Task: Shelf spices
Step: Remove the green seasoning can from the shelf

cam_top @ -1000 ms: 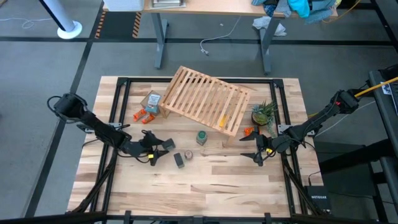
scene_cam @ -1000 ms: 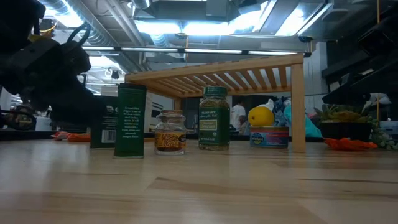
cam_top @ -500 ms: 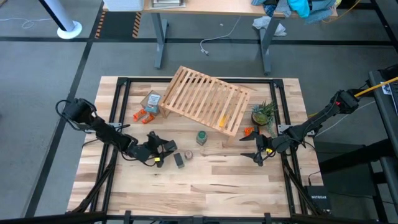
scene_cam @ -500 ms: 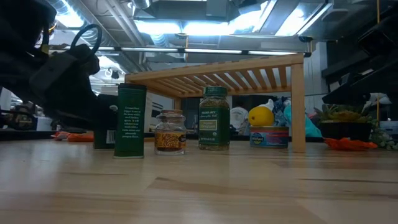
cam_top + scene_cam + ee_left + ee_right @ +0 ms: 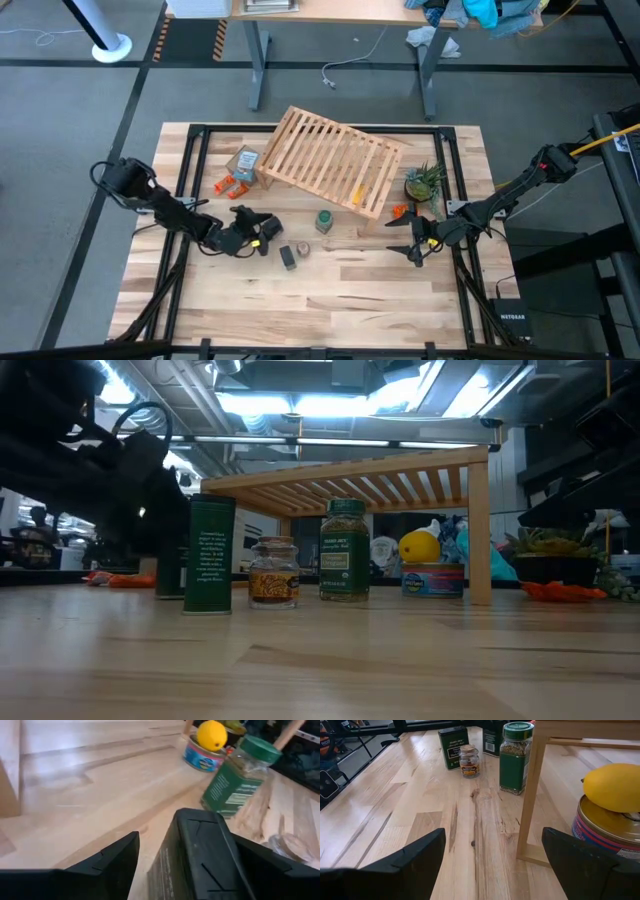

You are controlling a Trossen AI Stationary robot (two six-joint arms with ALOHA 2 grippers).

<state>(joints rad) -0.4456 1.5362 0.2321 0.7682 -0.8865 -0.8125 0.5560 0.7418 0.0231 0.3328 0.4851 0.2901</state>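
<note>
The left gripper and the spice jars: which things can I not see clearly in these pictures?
- Left gripper: in the low view the dark arm hides its grip on the dark jar.
- Second dark jar: label print too small.
- Tiny glass jar: only a speck in the high view.
- Shelf: cut off in the right wrist view.

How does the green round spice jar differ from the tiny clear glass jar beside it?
The green round jar is taller and stands nearer the shelf; the tiny glass jar is short and squat. The green jar has a green label and lid; the glass jar shows reddish-orange contents. Both stand upright on the table, untouched.
</note>
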